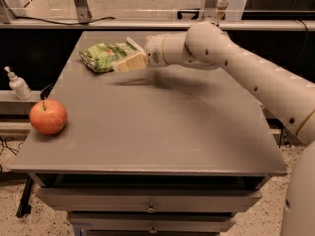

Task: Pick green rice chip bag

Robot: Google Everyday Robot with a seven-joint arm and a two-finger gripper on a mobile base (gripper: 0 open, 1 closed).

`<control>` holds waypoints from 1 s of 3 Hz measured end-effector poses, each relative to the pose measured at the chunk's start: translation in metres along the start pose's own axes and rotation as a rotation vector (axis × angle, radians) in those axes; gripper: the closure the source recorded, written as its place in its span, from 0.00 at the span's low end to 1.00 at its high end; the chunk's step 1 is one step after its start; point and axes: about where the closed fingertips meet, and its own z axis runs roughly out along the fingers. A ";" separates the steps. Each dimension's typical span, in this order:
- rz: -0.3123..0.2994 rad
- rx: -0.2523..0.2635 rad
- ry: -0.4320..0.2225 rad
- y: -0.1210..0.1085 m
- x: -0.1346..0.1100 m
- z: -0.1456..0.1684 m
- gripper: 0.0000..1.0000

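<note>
The green rice chip bag lies flat at the far left of the grey table. It is light green and shiny, with a white end on its right side. My gripper is at the end of the white arm that reaches in from the right. It hovers at the bag's right edge and overlaps that edge in the view. I cannot tell whether it touches the bag.
A red apple sits at the table's left edge, near the front. A small white bottle stands on a lower ledge left of the table. A rail and a dark gap run behind the table. Drawers are below the front edge.
</note>
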 end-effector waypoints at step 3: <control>0.086 0.062 -0.035 -0.027 0.011 0.023 0.43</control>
